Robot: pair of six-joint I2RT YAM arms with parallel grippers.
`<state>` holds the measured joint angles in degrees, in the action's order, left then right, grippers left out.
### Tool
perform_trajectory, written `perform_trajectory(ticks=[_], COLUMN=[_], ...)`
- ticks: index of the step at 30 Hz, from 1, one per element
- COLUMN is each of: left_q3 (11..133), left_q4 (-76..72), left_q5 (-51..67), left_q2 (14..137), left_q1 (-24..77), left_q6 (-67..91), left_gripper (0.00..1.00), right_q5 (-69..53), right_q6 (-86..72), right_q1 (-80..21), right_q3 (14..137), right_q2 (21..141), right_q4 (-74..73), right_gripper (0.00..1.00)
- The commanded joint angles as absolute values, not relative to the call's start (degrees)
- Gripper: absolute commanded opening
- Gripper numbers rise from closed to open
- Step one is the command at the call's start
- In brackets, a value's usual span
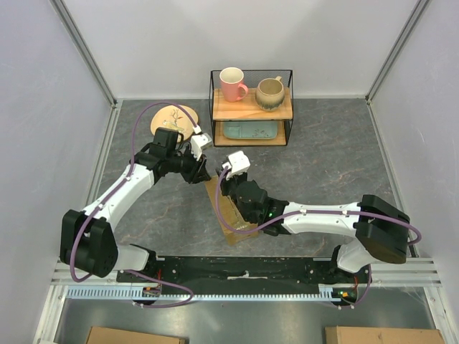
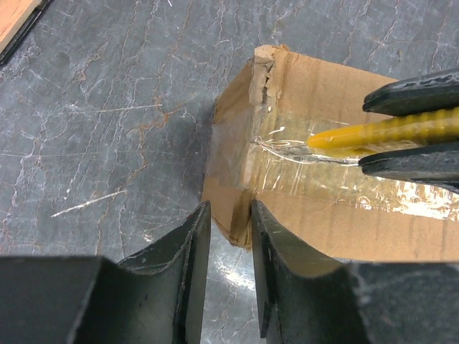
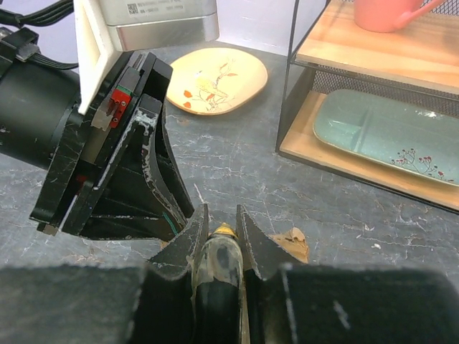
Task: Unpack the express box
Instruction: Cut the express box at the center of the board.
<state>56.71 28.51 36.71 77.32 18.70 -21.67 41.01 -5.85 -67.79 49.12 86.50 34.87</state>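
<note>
Top external shows the express box (image 1: 228,218) on the table (image 1: 323,158), about in the middle and closer to the near edge. Both arms reach to it. The right gripper (image 3: 221,211) squeezes a yellow tool (image 3: 224,251) tight. The tool's tip lies on the clear tape (image 2: 323,179) on top of the box. The left gripper (image 2: 231,208) is at the box's far end. Its jaws are a little apart, with the box's corner showing between them. I cannot tell if they pinch it.
</note>
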Motion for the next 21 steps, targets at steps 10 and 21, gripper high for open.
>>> perform_trajectory(ticks=[10,21], left_q3=[54.3,54.1], left_q4=[29.2,29.3], left_q5=[35.2,35.4], left_q2=[76.8,76.7], left_q1=[18.5,18.5], left_q6=[-22.9,-22.8], left_gripper=[0.33,0.31], right_q5=[42.1,41.1], right_q6=[-4.7,-5.1], right_q1=[-67.9,-68.0], right_q3=[48.0,45.5], right_q2=[87.6,85.7], right_q4=[37.9,34.9], right_gripper=[0.0,0.0])
